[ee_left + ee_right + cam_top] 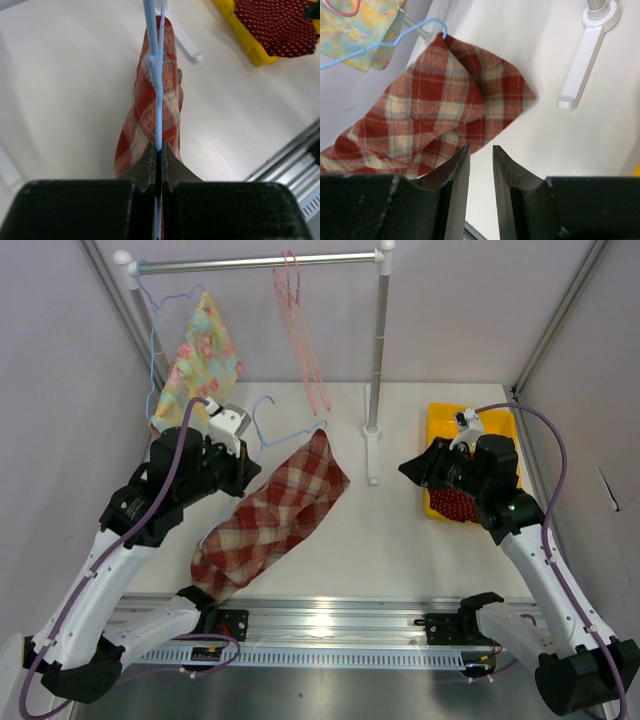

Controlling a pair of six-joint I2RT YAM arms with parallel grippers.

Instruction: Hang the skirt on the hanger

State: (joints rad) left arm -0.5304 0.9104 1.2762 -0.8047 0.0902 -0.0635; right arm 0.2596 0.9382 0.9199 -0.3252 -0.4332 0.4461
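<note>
The red plaid skirt (270,515) hangs on a light blue wire hanger (268,422) held above the table; it also shows in the right wrist view (445,107). My left gripper (159,150) is shut on the blue hanger (155,75), with the skirt (150,112) draped beneath it. In the top view the left gripper (240,445) sits at the hanger's left side. My right gripper (415,470) is to the right of the skirt, apart from it. In its wrist view the right gripper (481,150) is slightly open and empty.
A clothes rail (260,262) spans the back on a white post (378,350), with a pink hanger (300,330) and a floral garment (203,355) on a blue hanger. A yellow tray (440,420) at right holds a red dotted cloth (455,502). A metal rail (330,625) runs along the front.
</note>
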